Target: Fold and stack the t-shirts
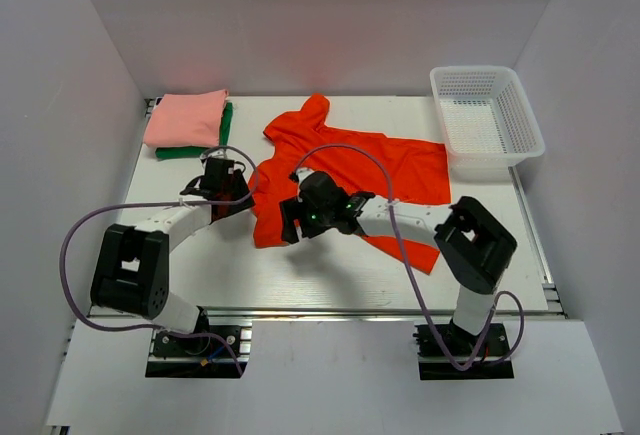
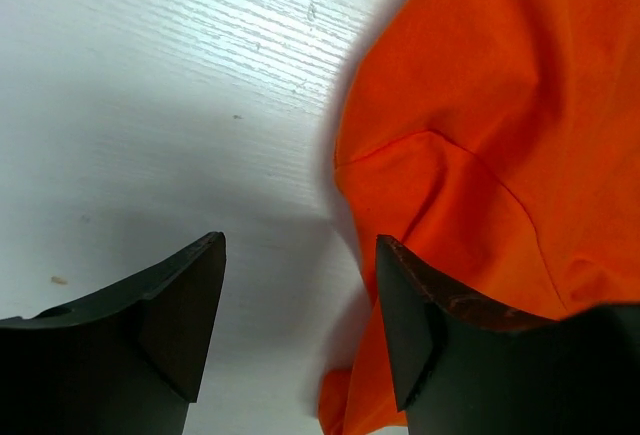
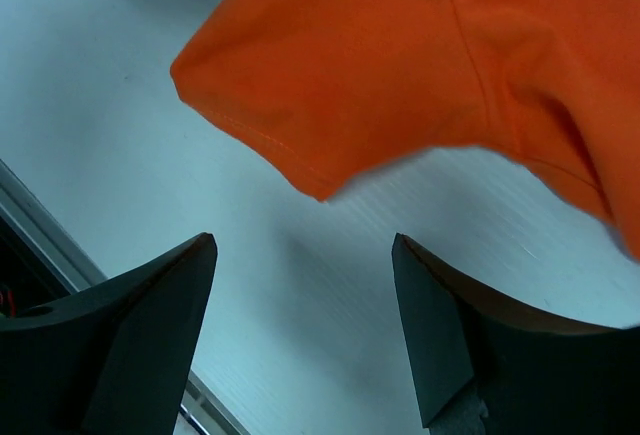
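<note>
An orange-red shirt (image 1: 350,170) lies spread and rumpled over the middle of the table (image 1: 220,265). A folded pink shirt (image 1: 185,118) sits on a green shirt (image 1: 190,153) at about 10 o'clock, and a white basket (image 1: 497,160) stands at 2 o'clock. The left gripper (image 1: 230,189) is low at the orange-red shirt's 9 o'clock edge, jaws wide apart and holding nothing, one finger over the cloth's border. The right gripper (image 1: 290,223) is at the shirt's 7 o'clock corner, jaws also spread, with only bare table between them.

No readable txt, labels, brands, nos. or signs in any of the views.
</note>
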Robot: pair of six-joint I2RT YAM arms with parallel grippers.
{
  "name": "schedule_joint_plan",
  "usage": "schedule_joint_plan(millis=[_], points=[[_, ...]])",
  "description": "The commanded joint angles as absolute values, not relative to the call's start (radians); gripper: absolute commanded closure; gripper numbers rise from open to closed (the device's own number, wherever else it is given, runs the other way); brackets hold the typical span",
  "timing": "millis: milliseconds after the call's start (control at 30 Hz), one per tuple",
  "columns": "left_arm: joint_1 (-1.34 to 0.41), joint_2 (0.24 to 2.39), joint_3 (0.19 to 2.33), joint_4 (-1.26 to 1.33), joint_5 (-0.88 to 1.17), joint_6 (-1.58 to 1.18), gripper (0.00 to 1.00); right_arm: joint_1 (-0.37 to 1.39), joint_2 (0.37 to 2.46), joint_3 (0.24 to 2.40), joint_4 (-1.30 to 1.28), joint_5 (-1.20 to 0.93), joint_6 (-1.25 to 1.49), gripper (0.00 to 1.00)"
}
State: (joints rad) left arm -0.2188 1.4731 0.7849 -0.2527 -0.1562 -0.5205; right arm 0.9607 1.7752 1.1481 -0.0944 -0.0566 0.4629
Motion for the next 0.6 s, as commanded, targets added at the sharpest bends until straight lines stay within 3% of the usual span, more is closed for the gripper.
schedule_joint_plan(millis=[0, 233, 300, 333, 400, 433, 567], points=[[-0.213, 1.488, 0.775, -0.186, -0.082, -0.505, 0.29, 0.985, 1.827, 1.215, -0.028, -0.029, 0.526, 0.24], [-0.213, 1.543, 0.738, -0.025, 0.034, -0.495, 0.29, 1.003, 1.945, 1.256, -0.012, -0.003, 0.603, 0.28], [-0.213, 1.572, 0.738, -0.015, 0.061, -0.483, 0.41, 1.003, 1.979, 1.270, -0.014, -0.005, 0.615, 0.36], [-0.213, 1.572, 0.747, -0.015, 0.061, -0.483, 0.58, 1.003, 1.983, 1.272, 0.018, -0.005, 0.618, 0.40], [-0.213, 1.588, 0.747, -0.026, 0.061, -0.474, 0.80, 0.999, 1.985, 1.259, 0.050, 0.041, 0.637, 0.57], [-0.213, 1.597, 0.747, -0.026, 0.061, -0.474, 1.00, 0.999, 1.985, 1.246, 0.072, 0.043, 0.646, 0.64], [-0.213, 1.568, 0.747, -0.037, 0.037, -0.451, 1.00, 0.999, 1.945, 1.210, 0.087, 0.049, 0.646, 0.97]])
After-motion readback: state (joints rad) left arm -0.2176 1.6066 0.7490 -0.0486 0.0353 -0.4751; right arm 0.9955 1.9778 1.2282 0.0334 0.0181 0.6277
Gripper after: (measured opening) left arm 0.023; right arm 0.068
